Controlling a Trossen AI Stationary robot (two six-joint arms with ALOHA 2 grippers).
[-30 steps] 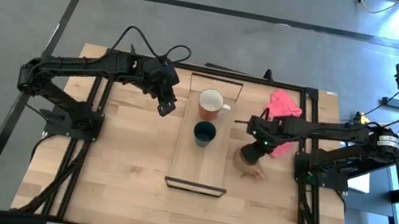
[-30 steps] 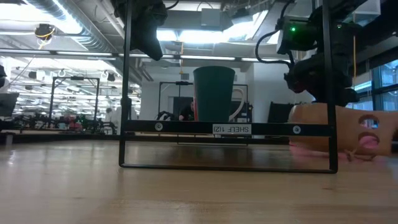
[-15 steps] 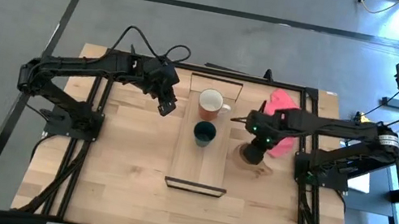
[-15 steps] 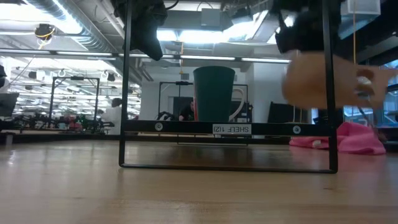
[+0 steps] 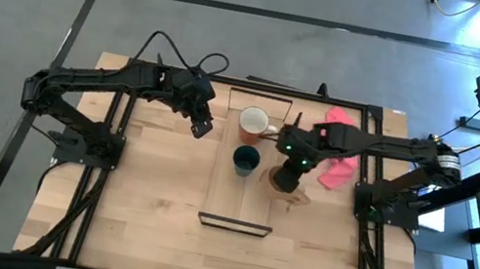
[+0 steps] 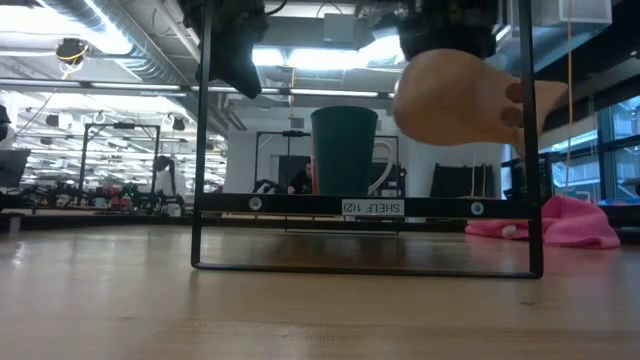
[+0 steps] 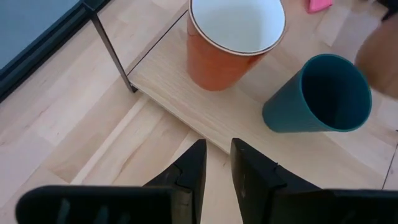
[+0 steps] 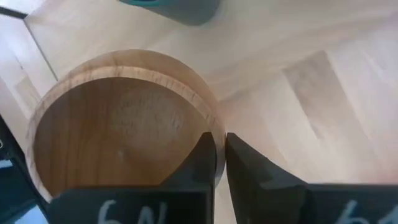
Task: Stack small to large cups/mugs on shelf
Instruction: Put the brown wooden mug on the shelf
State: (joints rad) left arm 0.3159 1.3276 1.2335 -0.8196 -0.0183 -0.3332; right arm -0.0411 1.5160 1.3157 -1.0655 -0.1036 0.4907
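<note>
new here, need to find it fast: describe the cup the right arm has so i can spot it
Find the light-wood shelf mid-table. At its right edge the right gripper pinches the rim of a wooden cup, held in the air. Unlike the green cup and orange mug standing on the shelf, it is tan.

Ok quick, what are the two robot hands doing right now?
Left gripper: shut, holding nothing, beside the shelf.
Right gripper: shut on the wooden cup's rim, lifted in the air.

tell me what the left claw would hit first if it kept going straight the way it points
Probably the near edge of the shelf, then the orange mug beyond it; depth is hard to judge from the wrist view.
</note>
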